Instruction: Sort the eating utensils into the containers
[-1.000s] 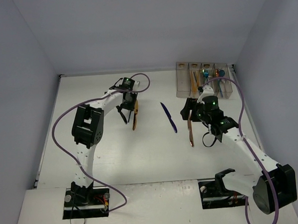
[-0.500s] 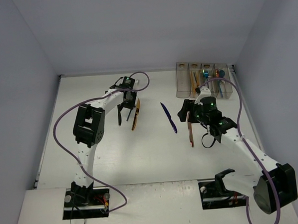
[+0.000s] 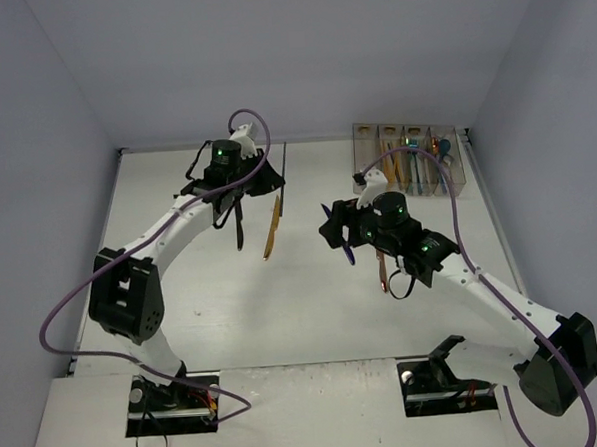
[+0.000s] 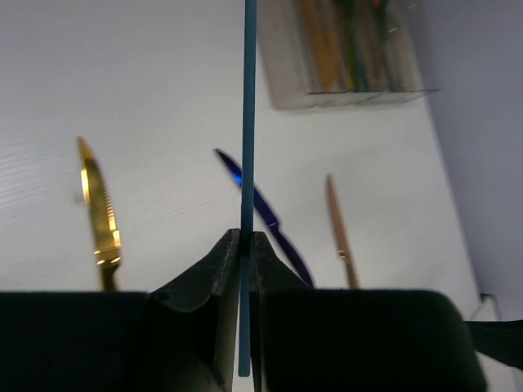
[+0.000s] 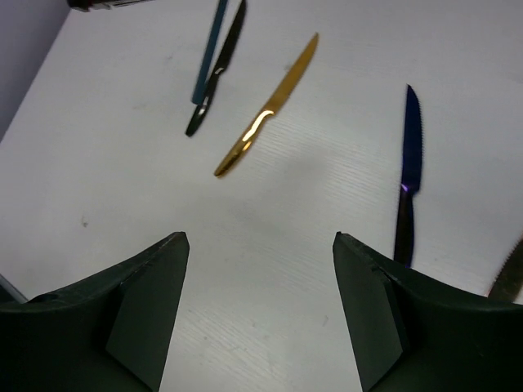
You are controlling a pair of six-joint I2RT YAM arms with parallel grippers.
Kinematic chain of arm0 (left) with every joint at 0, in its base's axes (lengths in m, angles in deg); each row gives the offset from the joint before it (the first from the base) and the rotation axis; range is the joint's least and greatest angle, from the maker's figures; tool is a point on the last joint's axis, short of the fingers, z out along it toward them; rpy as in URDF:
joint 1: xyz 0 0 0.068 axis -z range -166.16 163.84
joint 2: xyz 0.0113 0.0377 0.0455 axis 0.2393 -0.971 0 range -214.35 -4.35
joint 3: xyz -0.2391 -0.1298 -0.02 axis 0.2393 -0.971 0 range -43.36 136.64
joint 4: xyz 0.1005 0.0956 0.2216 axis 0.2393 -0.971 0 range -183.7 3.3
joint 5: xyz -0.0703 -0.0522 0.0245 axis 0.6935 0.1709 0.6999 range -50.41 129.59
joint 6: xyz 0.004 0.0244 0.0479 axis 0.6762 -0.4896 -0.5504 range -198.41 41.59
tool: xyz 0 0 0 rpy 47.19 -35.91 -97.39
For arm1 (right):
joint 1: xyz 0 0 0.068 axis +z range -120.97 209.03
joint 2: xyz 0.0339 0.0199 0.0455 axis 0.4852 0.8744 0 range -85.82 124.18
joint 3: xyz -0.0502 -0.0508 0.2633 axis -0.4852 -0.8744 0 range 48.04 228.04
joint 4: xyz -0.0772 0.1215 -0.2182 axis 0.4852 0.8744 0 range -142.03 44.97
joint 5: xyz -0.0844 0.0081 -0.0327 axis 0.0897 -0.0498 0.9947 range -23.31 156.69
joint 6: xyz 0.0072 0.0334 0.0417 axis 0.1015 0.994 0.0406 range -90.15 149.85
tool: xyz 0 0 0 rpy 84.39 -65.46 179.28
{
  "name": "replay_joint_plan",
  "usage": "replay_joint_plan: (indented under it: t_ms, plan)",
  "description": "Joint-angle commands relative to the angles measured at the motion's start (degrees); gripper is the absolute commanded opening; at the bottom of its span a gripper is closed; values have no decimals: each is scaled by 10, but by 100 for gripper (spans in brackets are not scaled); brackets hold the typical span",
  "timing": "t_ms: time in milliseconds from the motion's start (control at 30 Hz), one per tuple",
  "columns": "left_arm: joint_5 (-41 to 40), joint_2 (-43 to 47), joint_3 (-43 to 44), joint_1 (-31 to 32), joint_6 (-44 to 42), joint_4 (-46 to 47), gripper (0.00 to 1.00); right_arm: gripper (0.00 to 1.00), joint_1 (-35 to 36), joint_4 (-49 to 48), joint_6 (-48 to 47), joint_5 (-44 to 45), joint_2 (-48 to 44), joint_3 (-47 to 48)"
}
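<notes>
We see the left jaws pressed shut on a thin blue-teal chopstick (image 4: 247,122). They pinch it near its middle, so about half its length juts out on each side of them. We cannot tell whether its far tip touches the white surface (image 3: 212,288). Ahead of these jaws and to their left lies a gold knife (image 4: 100,214). Just right of the held stick lies a blue-purple knife (image 4: 270,220), and further right a copper knife (image 4: 339,233). The containers (image 4: 282,73) sit well ahead and to the right, blurred, with orange and teal pieces inside.

The right jaws stand wide open with nothing between them, hovering over the surface. Ahead of their right finger (image 5: 372,310) lies the blue-purple knife, its tip pointing away. Ahead of the gap, slightly left, the gold knife lies slanted. Further ahead and left, a black knife (image 5: 214,77) lies just beside the held chopstick. From above, the right jaws partly cover the blue-purple knife, and the copper knife lies behind them.
</notes>
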Motion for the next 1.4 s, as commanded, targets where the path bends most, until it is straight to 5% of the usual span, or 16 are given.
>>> replay_joint_plan:
  t_ms: [0, 767, 1133, 1233, 1300, 1367]
  plan:
    - [46, 43, -34, 24, 107, 132, 0, 69, 41, -83, 19, 13, 25, 39]
    - [7, 106, -95, 92, 189, 207, 0, 54, 69, -154, 37, 121, 102, 68]
    - [-11, 102, -105, 93, 170, 206, 0, 3, 68, -158, 42, 158, 88, 50]
    - [-24, 107, -115, 93, 161, 206, 12, 0, 66, -153, 40, 174, 86, 45]
    - [-44, 119, -129, 92, 144, 199, 40, 0, 60, -146, 38, 178, 89, 46]
    - [-68, 129, -131, 88, 123, 173, 58, 0, 46, -134, 34, 177, 97, 50]
